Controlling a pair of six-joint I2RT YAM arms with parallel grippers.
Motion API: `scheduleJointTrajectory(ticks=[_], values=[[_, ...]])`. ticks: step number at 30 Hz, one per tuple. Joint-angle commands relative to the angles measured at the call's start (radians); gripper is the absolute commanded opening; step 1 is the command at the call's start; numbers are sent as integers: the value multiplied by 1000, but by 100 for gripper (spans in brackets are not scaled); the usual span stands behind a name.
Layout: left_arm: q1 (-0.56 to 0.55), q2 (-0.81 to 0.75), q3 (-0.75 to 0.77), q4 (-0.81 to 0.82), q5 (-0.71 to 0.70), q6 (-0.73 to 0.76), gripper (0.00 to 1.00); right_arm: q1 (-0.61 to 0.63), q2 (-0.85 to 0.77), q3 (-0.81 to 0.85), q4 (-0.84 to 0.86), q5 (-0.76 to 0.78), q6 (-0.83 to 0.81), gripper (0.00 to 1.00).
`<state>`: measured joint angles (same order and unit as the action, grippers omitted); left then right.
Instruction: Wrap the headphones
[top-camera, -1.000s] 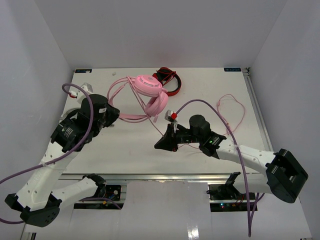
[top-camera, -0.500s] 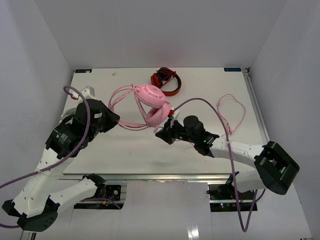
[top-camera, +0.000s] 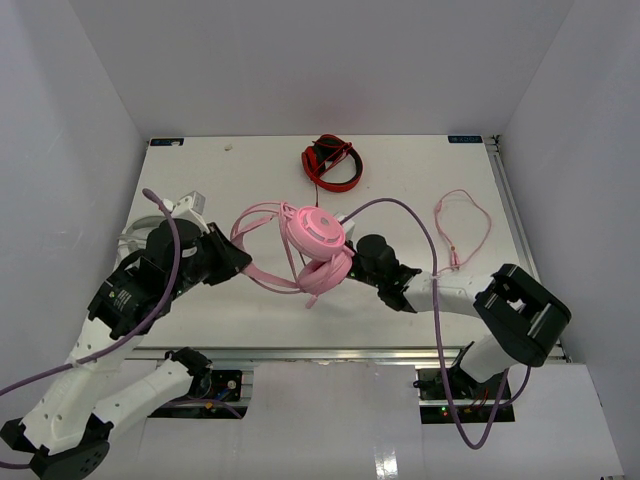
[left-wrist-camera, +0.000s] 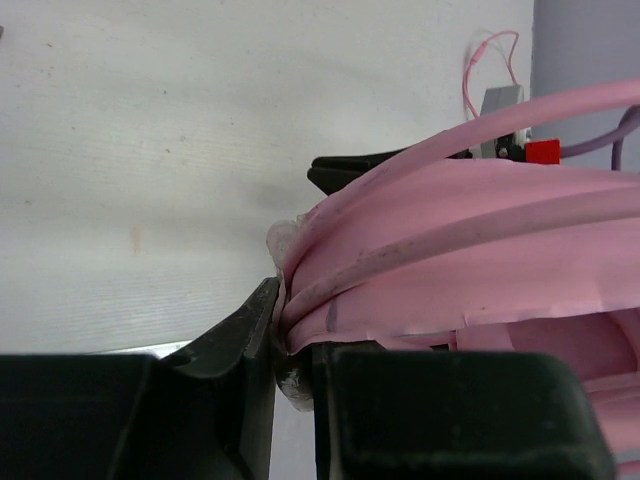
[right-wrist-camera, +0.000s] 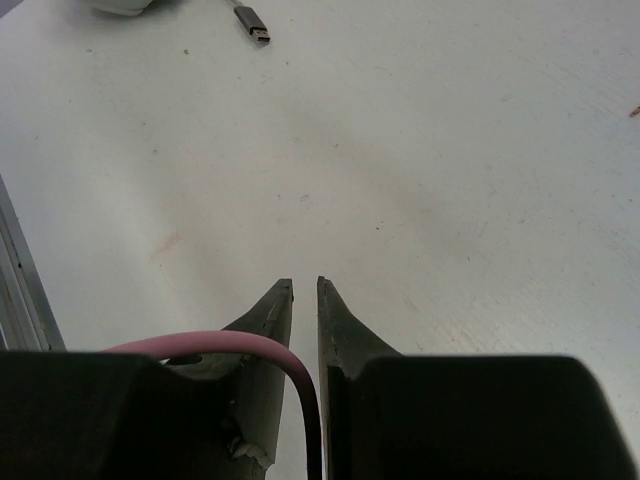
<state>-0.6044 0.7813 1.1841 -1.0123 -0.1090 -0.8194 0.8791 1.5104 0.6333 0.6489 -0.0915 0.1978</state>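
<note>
The pale pink headphones (top-camera: 315, 243) are held above the middle of the table, ear cups together. My left gripper (top-camera: 240, 266) is shut on their pink headband (left-wrist-camera: 440, 240), which fills the left wrist view, where the gripper (left-wrist-camera: 295, 335) pinches the band's end. My right gripper (right-wrist-camera: 305, 288) is slightly open around the thin pink cable (right-wrist-camera: 312, 400), which runs down between its fingers. In the top view its fingers are hidden under the lower ear cup. The slack cable (top-camera: 462, 225) lies looped on the table to the right.
Red-and-black headphones (top-camera: 333, 163) lie at the back centre. Light grey-white headphones (top-camera: 138, 236) lie at the left, partly under my left arm; a grey plug (right-wrist-camera: 253, 24) shows in the right wrist view. My arms' purple cables (top-camera: 400, 212) arc over the table.
The left gripper has carried the headphones toward the near edge. The right arm has folded in to the left, its gripper now under the ear cups.
</note>
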Motion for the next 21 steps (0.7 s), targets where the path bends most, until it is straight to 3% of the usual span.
scheduleJointTrajectory(ticks=[1,10,21], values=[[-6,-55,15,93,104,-35,0,-5,7,-23,97,26,-17,25],[-6,-60,8,109,236,27,0,-31,38,-9,98,13,-29,32],[-6,-59,-36,110,391,173,0,-136,81,8,103,-66,-9,31]])
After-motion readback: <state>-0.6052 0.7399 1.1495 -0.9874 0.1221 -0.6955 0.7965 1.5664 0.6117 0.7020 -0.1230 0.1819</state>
